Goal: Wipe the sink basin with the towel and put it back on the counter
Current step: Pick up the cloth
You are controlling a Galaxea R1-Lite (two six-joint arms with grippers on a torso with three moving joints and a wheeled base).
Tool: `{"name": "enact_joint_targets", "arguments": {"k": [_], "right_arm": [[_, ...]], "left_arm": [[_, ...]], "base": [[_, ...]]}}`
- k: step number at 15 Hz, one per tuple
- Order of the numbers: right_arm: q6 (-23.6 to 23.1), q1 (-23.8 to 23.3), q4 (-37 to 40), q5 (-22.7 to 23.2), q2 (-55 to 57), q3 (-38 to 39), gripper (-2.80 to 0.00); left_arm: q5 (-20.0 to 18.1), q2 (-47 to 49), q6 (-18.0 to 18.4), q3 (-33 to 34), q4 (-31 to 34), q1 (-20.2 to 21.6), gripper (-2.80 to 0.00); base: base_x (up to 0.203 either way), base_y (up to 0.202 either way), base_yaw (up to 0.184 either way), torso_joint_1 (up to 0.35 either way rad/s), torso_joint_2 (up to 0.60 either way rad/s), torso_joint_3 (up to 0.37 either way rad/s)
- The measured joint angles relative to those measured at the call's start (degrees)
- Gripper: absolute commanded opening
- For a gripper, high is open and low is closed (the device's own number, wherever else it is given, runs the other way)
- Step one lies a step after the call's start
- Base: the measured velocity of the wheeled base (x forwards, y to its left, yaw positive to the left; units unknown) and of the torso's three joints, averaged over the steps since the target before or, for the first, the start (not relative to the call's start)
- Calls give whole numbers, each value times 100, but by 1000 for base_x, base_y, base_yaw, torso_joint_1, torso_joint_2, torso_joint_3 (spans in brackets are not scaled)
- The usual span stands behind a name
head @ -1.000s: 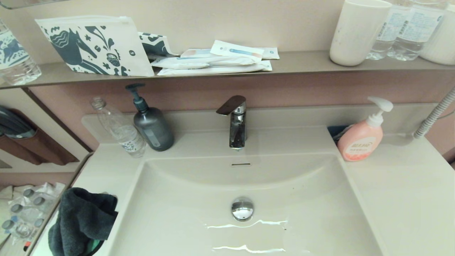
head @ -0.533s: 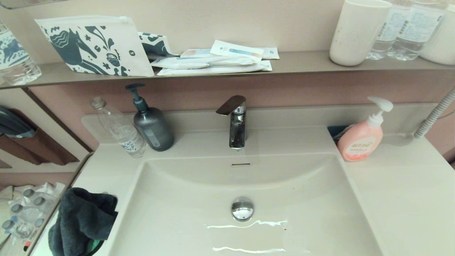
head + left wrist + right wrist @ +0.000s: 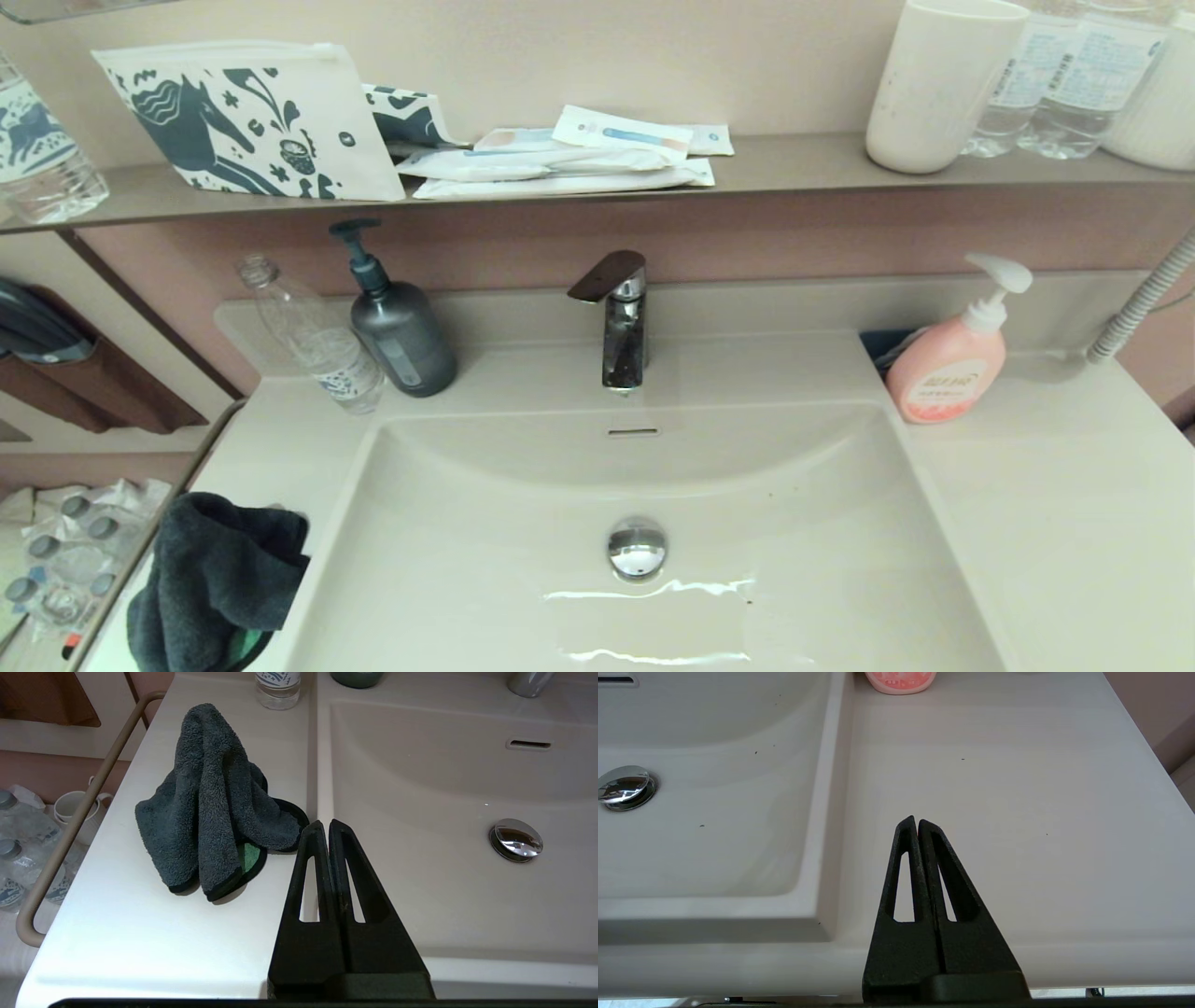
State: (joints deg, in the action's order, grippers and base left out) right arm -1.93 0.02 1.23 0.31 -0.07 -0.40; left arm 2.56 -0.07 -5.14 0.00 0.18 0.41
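towel (image 3: pixel 212 802) bunched on counter (image 3: pixel 140 933) – left of basin (image 3: pixel 444 858) | left end effector (image 3: pixel 325 825) closed, empty – nearer, towel just beyond-left | right end effector (image 3: pixel 915 821) closed, parked

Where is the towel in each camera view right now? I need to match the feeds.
Head view: the towel is bunched at lower left on the counter, beside the sink basin.
Left wrist view: left of centre, just beyond the shut left gripper.
Right wrist view: not in it.
Shared landmark: the chrome drain plug.
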Motion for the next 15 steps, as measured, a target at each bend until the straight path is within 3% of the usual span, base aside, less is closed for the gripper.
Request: {"name": "enact_joint_targets", "arguments": {"k": [15], "right_arm": [[193, 0, -88, -38, 0, 13, -280]], "left_arm": [[1, 0, 0, 0, 0, 0, -280]], "base": [[0, 0, 0, 0, 0, 0]]}}
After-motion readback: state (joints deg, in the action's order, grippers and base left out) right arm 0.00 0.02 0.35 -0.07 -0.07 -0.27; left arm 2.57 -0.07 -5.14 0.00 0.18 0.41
